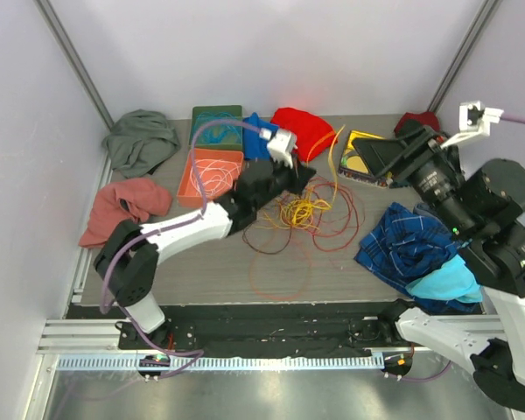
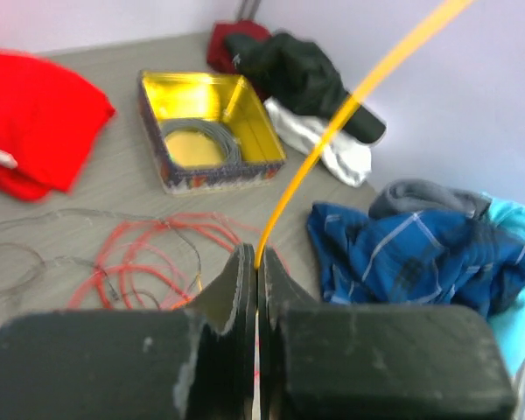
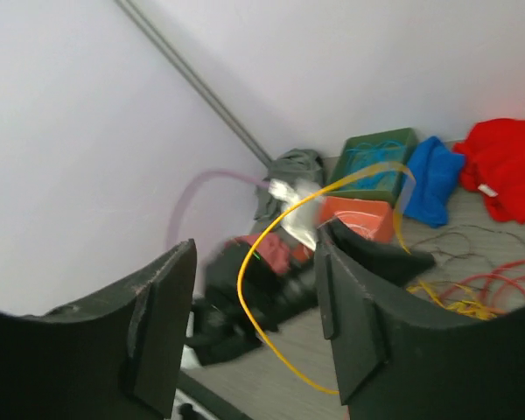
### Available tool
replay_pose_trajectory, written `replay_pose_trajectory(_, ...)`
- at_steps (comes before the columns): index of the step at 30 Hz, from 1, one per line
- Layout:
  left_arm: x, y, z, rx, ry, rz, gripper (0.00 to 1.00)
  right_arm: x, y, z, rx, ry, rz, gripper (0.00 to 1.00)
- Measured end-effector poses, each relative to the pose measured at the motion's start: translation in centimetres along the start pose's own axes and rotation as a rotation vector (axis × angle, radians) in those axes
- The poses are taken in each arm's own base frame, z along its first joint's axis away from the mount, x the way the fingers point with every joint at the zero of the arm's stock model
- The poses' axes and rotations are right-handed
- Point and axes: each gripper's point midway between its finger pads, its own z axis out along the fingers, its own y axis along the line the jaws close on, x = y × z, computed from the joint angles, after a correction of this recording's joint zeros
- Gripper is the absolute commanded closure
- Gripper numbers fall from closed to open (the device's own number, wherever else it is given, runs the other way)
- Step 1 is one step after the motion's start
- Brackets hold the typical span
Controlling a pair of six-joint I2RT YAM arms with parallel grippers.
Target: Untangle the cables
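Note:
The cables lie in a tangle [image 1: 308, 213] at mid table: yellow coils, red loops [image 1: 343, 219], a dark brown strand and an orange loop [image 1: 280, 273]. My left gripper [image 1: 304, 180] is at the tangle's far edge. In the left wrist view its jaws [image 2: 257, 259] are shut on a yellow cable [image 2: 308, 162] that rises up and to the right. My right gripper [image 1: 374, 156] hovers at the back right, open. In the right wrist view [image 3: 255, 254] a yellow cable loop [image 3: 245, 297] hangs in the gap between the fingers, touching neither.
An orange tray [image 1: 192, 179] holds white cable, a green tray [image 1: 215, 114] blue cable, a yellow tin [image 2: 245, 105] a grey coil. Cloths lie around: grey [image 1: 140, 140], pink [image 1: 122, 206], blue [image 1: 255, 136], red [image 1: 302, 127], blue plaid [image 1: 407, 245], cyan [image 1: 446, 282].

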Motion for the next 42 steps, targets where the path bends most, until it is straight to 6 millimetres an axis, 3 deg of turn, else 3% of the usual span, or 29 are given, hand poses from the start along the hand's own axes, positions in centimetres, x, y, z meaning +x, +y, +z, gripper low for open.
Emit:
replay_pose_trajectory(3,-6.4,-1.3,0.7,-0.032,0.027,0.049,1.0,0.5,-1.9,-1.2,0.058,-0.025,-0.016,0.29)
replay_pose_trajectory(5,-12.4,-3.0,0.1,-0.029,-0.015,0.088,1.0,0.8,-3.0,-2.1,0.09,-0.044,-0.024,0.29)
replay_pose_trajectory(9,-22.7,-6.7,-3.6,-0.015,-0.118,0.141,1.0,2.3,-5.7,-2.6,0.169,-0.05,-0.049,0.29)
replay_pose_trajectory(11,-26.6,-8.2,-5.6,-0.004,-0.163,0.153,1.0,3.5,-7.2,-2.2,0.21,-0.034,-0.066,0.29)
replay_pose_trajectory(15,-31.8,-10.5,-8.6,0.021,-0.237,0.166,1.0,6.5,-9.8,-1.4,0.269,0.024,-0.093,0.29)
replay_pose_trajectory(18,-33.9,-11.5,-9.8,0.041,-0.279,0.163,1.0,8.9,-11.2,-0.9,0.282,0.067,-0.099,0.3)
replay_pose_trajectory(21,-34.5,-12.2,-10.1,0.066,-0.292,0.154,1.0,11.5,-11.8,-0.2,0.249,0.115,-0.094,0.3)
replay_pose_trajectory(26,-33.7,-12.9,-9.4,0.111,-0.263,0.126,1.0,14.8,-11.7,1.5,0.169,0.184,-0.065,0.28)
replay_pose_trajectory(37,-32.0,-12.8,-8.2,0.126,-0.213,0.105,1.0,18.1,-8.9,4.8,-0.015,0.288,-0.021,0.3)
replay_pose_trajectory(42,-31.9,-13.0,-8.2,0.138,-0.206,0.095,1.0,21.1,-9.4,6.0,-0.028,0.363,-0.016,0.36)
